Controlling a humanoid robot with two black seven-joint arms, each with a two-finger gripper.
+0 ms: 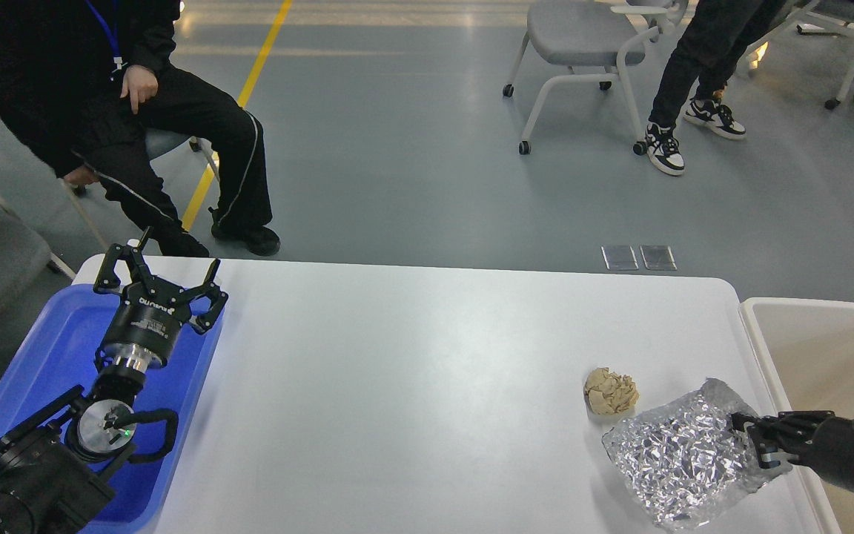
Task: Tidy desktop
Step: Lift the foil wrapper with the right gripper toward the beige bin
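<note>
Black fingers of the left gripper (161,276) are spread wide with nothing between them, hovering at the left of the frame over the far end of a blue tray (56,348). The tray lies along the left edge of the white table (397,371), partly overhanging it.

At the lower right of the frame, the right gripper (755,439) reaches in from the right edge. Its dark fingers sit at the right edge of a crumpled sheet of silver foil (683,460); they are gripping the foil.

Just beside the foil, up and to the left, rests a small crumpled ball of tan paper (610,391), close to the foil's upper edge. The rest of the glossy tabletop fills the centre of the frame.

A beige bin (805,334) stands against the table's right edge. Beyond the table, on a grey floor, a seated person in black (101,104) is at the upper left, and a white wheeled chair (583,44) is at the upper right.
</note>
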